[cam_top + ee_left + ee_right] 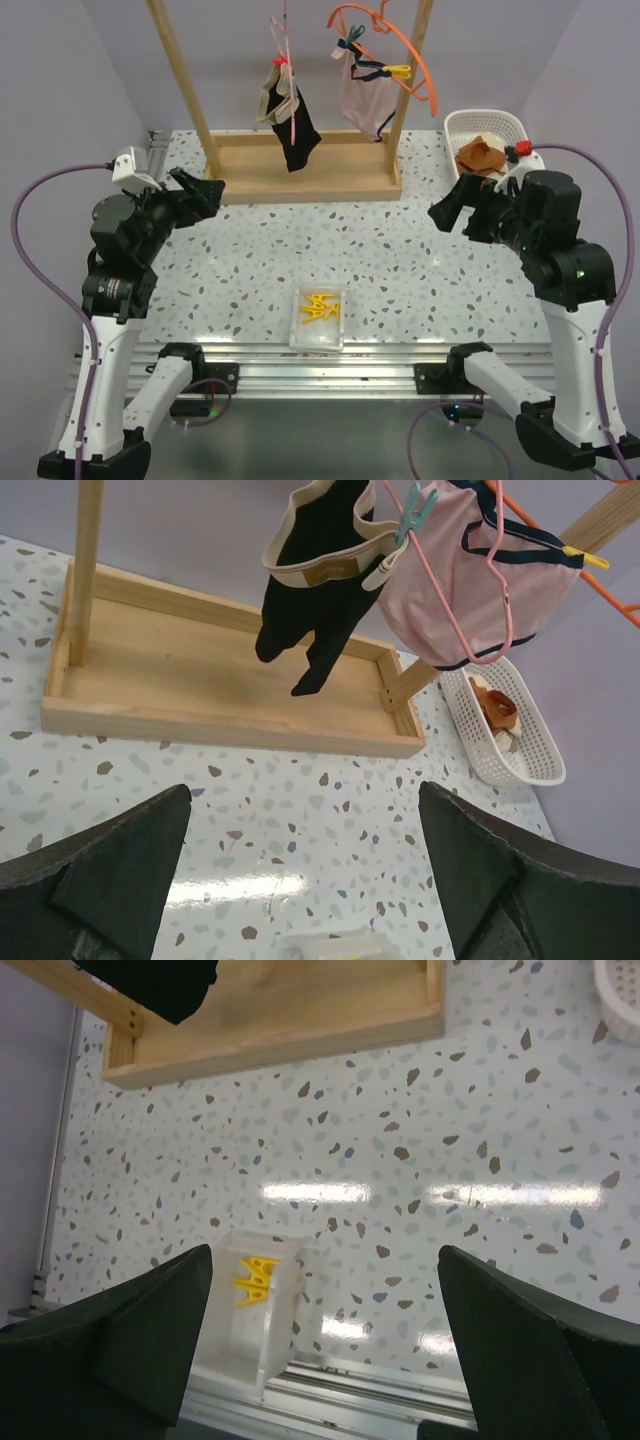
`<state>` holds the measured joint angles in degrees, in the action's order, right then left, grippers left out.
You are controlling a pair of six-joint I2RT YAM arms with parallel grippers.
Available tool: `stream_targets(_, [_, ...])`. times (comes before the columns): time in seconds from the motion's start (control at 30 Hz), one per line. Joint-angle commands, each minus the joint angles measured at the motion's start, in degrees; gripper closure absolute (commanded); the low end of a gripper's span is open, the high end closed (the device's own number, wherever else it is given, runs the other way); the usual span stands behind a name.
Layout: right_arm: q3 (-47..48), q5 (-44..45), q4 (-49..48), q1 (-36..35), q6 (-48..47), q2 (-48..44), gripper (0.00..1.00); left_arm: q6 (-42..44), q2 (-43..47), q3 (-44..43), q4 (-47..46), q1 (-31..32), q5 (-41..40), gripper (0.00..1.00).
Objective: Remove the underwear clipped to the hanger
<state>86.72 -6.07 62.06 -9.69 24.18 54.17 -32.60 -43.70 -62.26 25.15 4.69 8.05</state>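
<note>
The black underwear with beige panels [289,120] hangs clipped to a pink hanger [290,75] on the wooden rack; it also shows in the left wrist view [320,590]. The pale pink underwear with navy trim [365,92] hangs clipped to an orange hanger [405,50]; the left wrist view shows it too [470,590]. My left gripper [200,190] is open and empty, left of the rack base. My right gripper [450,210] is open and empty, right of the rack base. Both are well apart from the garments.
The wooden rack base [300,170] stands at the table's back. A white basket [490,135] with a brown cloth [480,155] sits at back right. A clear box of yellow clips [319,312] lies near the front edge.
</note>
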Motion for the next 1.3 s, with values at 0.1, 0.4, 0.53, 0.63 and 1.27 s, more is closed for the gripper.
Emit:
stream_targets(0.1, [13.03, 3.58, 0.61, -0.24, -8.01, 7.87, 0.01, -1.24, 0.37, -1.73, 2.54, 0.23, 8.80, 0.00])
stream_targets(0.4, [20.86, -1.47, -14.41, -0.41, -20.66, 20.09, 0.01, 0.87, 1.34, -1.81, 2.45, 0.23, 12.51, 0.00])
stream_targets(0.53, [22.43, -3.16, -22.23, -0.41, -23.74, 22.81, 0.01, 1.92, 1.16, -1.99, 2.36, 0.32, 12.77, 0.00])
stream_targets(0.63, [26.12, -5.87, -24.96, -0.33, -23.83, 26.50, 0.01, 2.45, 1.08, -2.16, 2.19, 0.50, 13.04, 0.00])
stream_targets(1.27, [44.41, -9.14, -26.47, -0.41, -19.97, 46.63, 0.49, 5.70, 1.69, -0.67, 3.95, 1.55, 10.32, 0.00])
